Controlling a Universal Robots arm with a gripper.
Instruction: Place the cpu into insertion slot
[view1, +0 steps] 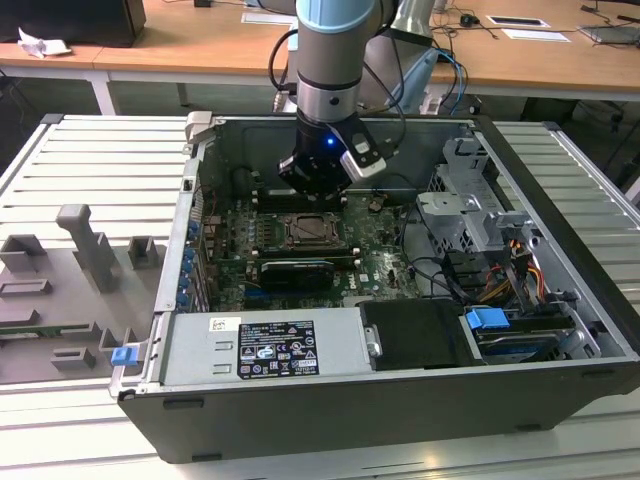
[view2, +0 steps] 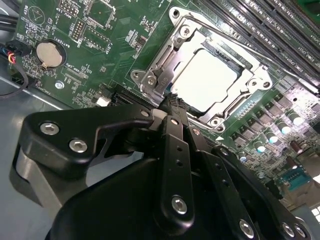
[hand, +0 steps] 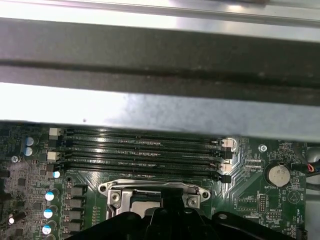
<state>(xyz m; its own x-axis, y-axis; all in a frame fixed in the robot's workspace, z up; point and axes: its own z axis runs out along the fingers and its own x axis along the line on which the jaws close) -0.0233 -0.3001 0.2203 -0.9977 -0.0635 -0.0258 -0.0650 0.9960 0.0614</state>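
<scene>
In the second wrist view the cpu (view2: 205, 82), a pale silver square chip, lies flat inside the insertion slot (view2: 165, 75), a square socket with a shiny metal frame on the green motherboard. My gripper (view2: 172, 101) hangs just beside the socket's frame, close above the board, with its black fingers drawn together and nothing between them. In the exterior view the gripper (view1: 315, 190) hovers low inside the open computer case, right behind the insertion slot (view1: 313, 232). The first wrist view shows the socket's frame (hand: 155, 187) just past the gripper's black body.
Long black memory slots (hand: 140, 150) run beside the socket. A black graphics card (view1: 295, 270) lies in front of it, with the power supply (view1: 260, 345) nearer still. A drive cage and cables (view1: 470, 215) fill the exterior view's right. Case walls (hand: 160, 65) enclose the board.
</scene>
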